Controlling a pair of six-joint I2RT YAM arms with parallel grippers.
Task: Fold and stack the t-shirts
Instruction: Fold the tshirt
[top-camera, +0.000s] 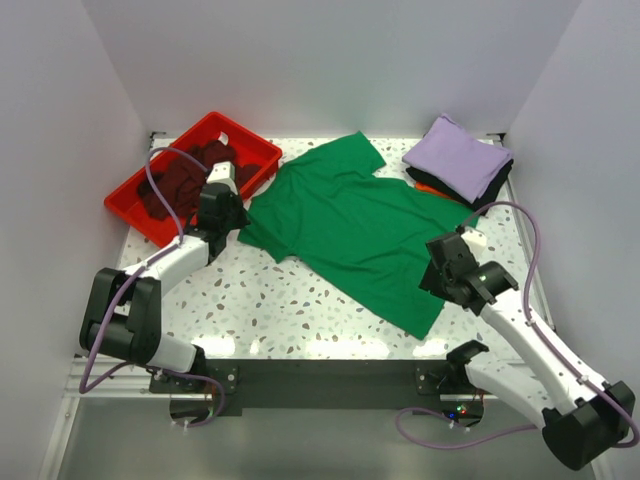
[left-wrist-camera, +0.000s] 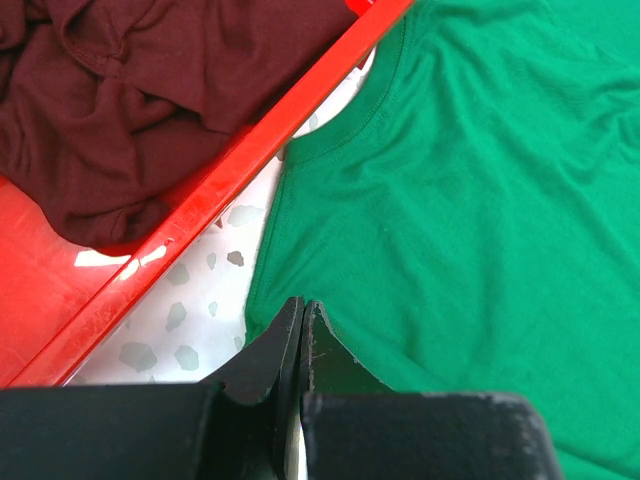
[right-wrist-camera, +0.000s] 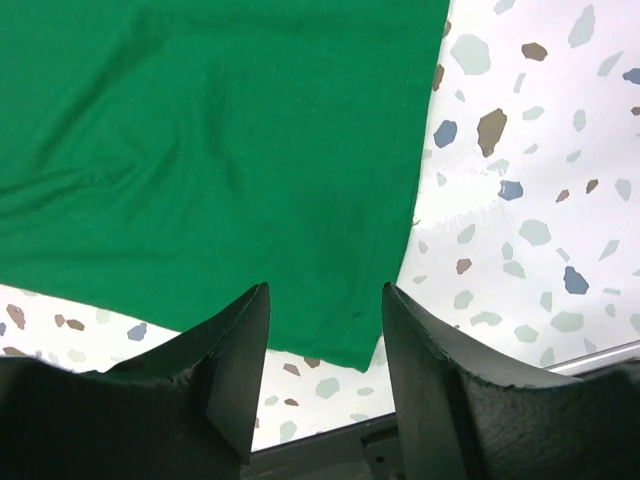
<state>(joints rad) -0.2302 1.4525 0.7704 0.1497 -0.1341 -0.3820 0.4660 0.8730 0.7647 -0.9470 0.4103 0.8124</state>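
Observation:
The bright green t-shirt (top-camera: 350, 220) lies spread flat across the table's middle, collar toward the red tray. My left gripper (top-camera: 232, 215) is shut, its tips (left-wrist-camera: 301, 305) at the edge of the shirt's (left-wrist-camera: 480, 200) shoulder near the collar; no cloth shows between the jaws. My right gripper (top-camera: 437, 268) is open and empty (right-wrist-camera: 325, 300), straddling the shirt's (right-wrist-camera: 200, 150) near hem corner from above. The dark maroon t-shirt (top-camera: 175, 185) lies crumpled in the tray and also shows in the left wrist view (left-wrist-camera: 150, 90).
The red plastic tray (top-camera: 255, 150) stands at the back left, its rim (left-wrist-camera: 200, 200) just beside the green collar. At the back right is a stack of folded shirts: lavender (top-camera: 458, 155) on top, black (top-camera: 495, 180) and orange (top-camera: 425, 187) beneath.

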